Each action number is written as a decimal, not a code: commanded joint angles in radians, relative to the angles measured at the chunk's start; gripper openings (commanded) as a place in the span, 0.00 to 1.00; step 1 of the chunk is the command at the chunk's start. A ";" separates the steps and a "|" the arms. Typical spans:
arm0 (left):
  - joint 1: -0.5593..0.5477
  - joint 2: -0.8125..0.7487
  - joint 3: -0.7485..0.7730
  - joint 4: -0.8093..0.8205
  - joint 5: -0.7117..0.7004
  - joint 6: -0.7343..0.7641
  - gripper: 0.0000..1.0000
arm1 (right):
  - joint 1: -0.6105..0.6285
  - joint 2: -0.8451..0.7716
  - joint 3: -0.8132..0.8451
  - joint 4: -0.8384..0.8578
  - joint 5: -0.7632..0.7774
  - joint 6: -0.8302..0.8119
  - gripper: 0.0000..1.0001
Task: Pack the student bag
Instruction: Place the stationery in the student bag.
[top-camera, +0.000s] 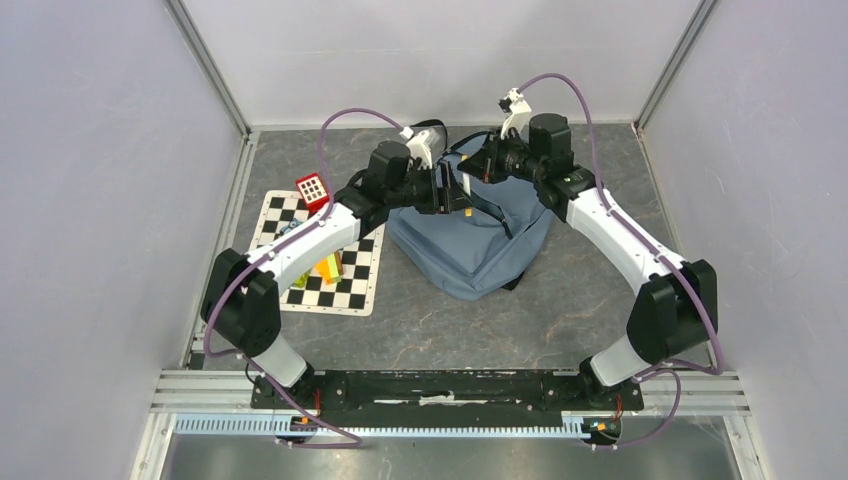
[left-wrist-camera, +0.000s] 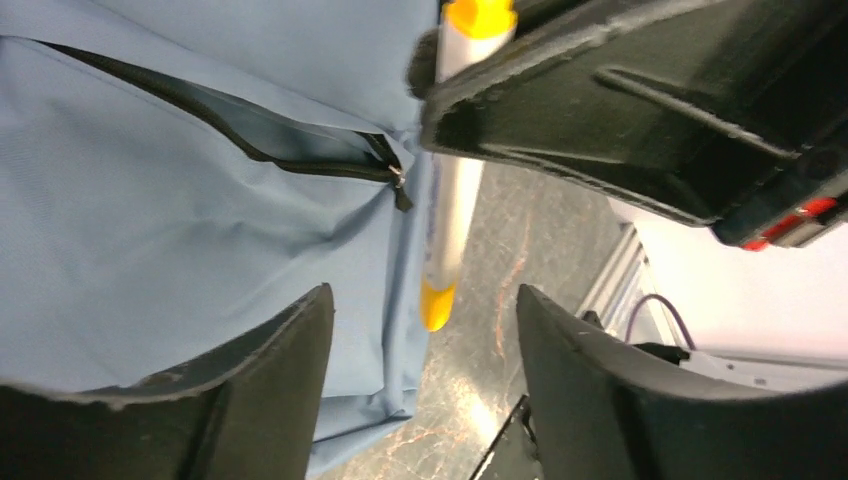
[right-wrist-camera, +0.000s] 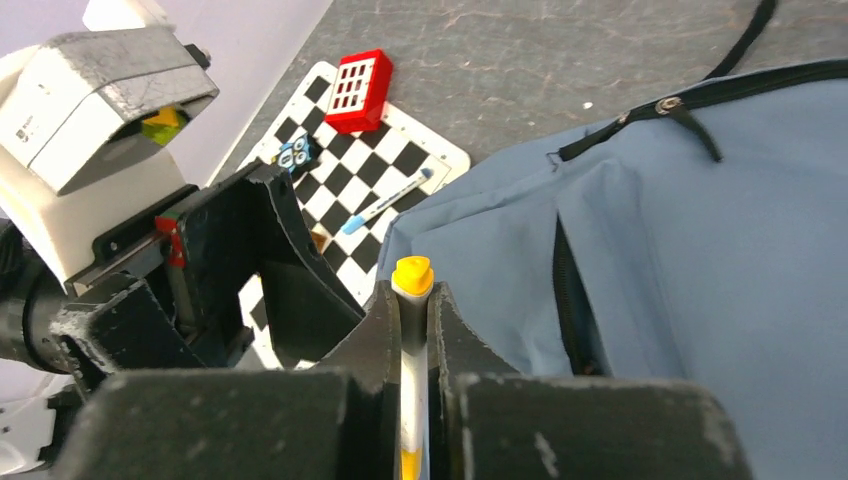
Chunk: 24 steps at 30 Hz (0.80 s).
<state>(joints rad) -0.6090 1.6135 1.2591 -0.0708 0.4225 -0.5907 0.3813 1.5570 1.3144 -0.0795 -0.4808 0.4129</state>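
Observation:
The student bag (top-camera: 470, 245) lies on the table's far middle, blue-grey, with its front pocket zipper (left-wrist-camera: 250, 140) part open. Above its left top corner both grippers meet. My right gripper (right-wrist-camera: 411, 295) is shut on a white marker with yellow ends (right-wrist-camera: 412, 275); the yellow cap sticks out past the fingertips. In the left wrist view the same marker (left-wrist-camera: 450, 200) hangs down from the right gripper's fingers (left-wrist-camera: 600, 100). My left gripper (left-wrist-camera: 425, 292) is open, its fingers standing either side of the marker's lower yellow end without touching it. Below it are the bag (left-wrist-camera: 150, 200) and the table.
A checkerboard mat (top-camera: 350, 290) lies left of the bag. On it are a red block with a white grid (right-wrist-camera: 357, 90), a blue pen (right-wrist-camera: 385, 203) and some small yellow, green and orange things (top-camera: 328, 268). Enclosure walls stand on three sides.

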 joint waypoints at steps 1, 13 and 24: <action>-0.006 -0.012 0.066 -0.050 -0.110 0.006 0.79 | -0.005 -0.085 -0.019 0.053 0.110 -0.085 0.00; 0.000 0.321 0.521 -0.558 -0.367 0.023 0.83 | -0.006 -0.044 -0.024 0.071 0.297 -0.263 0.00; 0.034 0.529 0.735 -0.671 -0.360 0.024 0.77 | -0.007 0.009 -0.022 0.114 0.272 -0.274 0.00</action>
<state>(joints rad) -0.5922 2.1117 1.9133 -0.7052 0.0635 -0.5858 0.3771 1.5566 1.2911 -0.0490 -0.2043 0.1608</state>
